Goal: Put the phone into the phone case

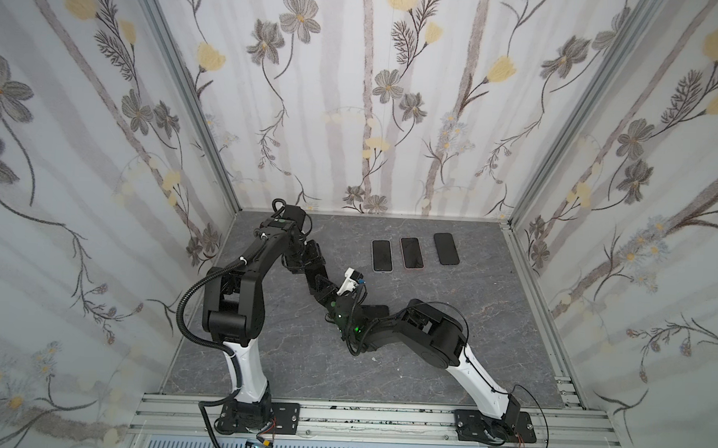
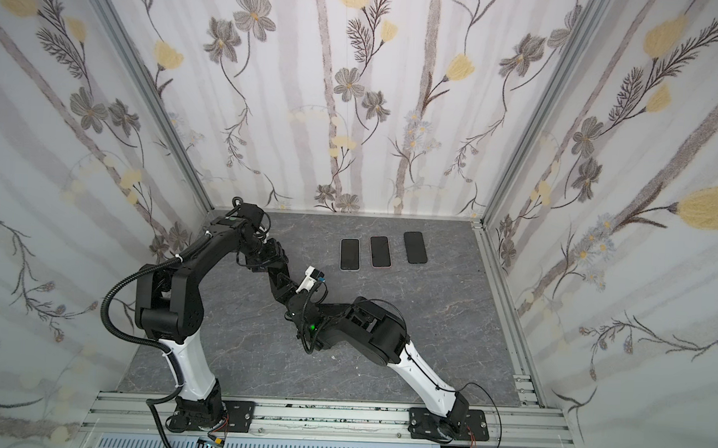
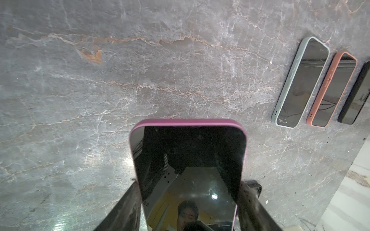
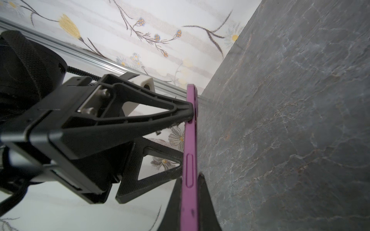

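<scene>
Phone (image 3: 188, 160) in purple case (image 3: 188, 122), low centre in your left wrist view: left gripper (image 3: 190, 192) clamps its width, right gripper (image 4: 189, 196) pinches its thickness.

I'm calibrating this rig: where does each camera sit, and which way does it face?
Both top views: high over the front rail, facing down toward the back wall; marble table, three phones, left arm and right arm whole.
Left wrist: on the left arm, facing along the left gripper at the purple-cased phone it clamps; only its fingers show.
Right wrist: on the right arm, facing along the right gripper, shut on that phone's edge; its fingers and the left gripper show.
Shared: both wrist views show the purple-cased phone.
</scene>
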{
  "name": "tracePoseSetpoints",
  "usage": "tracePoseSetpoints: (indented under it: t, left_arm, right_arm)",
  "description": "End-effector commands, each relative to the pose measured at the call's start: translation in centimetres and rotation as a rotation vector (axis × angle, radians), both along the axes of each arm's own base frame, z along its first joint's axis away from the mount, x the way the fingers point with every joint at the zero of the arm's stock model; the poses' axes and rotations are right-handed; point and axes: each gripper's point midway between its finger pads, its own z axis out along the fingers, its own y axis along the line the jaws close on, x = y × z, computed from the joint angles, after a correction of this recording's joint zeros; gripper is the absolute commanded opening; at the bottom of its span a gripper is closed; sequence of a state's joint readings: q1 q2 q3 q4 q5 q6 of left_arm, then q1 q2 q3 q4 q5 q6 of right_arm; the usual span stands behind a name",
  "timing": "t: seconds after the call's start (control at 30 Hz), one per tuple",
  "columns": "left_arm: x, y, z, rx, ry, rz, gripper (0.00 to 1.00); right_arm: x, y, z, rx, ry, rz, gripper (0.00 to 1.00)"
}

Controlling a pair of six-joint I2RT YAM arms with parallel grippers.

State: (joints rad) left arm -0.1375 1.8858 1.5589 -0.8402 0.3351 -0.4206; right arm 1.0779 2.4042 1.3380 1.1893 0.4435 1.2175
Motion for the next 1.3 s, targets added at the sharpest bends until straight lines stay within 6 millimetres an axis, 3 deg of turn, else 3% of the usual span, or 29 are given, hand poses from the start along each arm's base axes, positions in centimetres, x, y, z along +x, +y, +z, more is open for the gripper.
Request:
tracePoseSetpoints:
  t: [0.0,0.1,0.37,0.63,0.77,0.83,1.0,1.03,1.13,1.27]
  left_arm:
    - [1.3,0.2,2.2,-0.028,-0.086,0.027,0.59]
    - [1.7,0.5,4.2,-0.057,-0.149,0.041,0.68]
    - [1.5,0.6,9.9,-0.098,-0.306,-0.003,0.81]
    - [0.5,1.6,16.6,-0.065,-0.586,-0.040,0.79]
    - [-1.5,1.0,19.4,-0.090,-0.754,-0.100,0.76]
    - [-2.8,0.4,19.7,-0.117,-0.807,-0.133,0.75]
    - [-7.0,-3.7,20.8,-0.280,-0.948,-0.312,0.72]
    - [-7.9,-4.8,21.2,-0.305,-0.972,-0.364,0.71]
    - [-10.9,-7.6,22.2,-0.376,-1.027,-0.518,0.71]
    - [-14.3,-9.6,22.9,-0.438,-1.104,-0.663,0.70]
  right_arm:
    - [-0.4,0.1,2.0,0.037,-0.033,0.021,0.00]
    - [-0.6,0.0,3.0,0.033,-0.053,0.027,0.00]
    - [-1.5,-1.1,6.2,-0.001,-0.120,0.036,0.00]
    - [-3.2,-3.0,9.9,-0.008,-0.173,0.172,0.00]
    - [-4.0,-6.4,11.3,-0.093,-0.173,0.273,0.00]
    - [-4.4,-8.5,11.5,-0.189,-0.167,0.308,0.00]
    - [-6.4,-13.7,12.7,-0.521,-0.198,0.440,0.00]
    - [-5.9,-15.8,12.9,-0.593,-0.196,0.444,0.00]
    - [-7.7,-19.3,13.7,-0.731,-0.219,0.508,0.00]
    - [-11.5,-22.2,16.8,-0.772,-0.340,0.577,0.00]
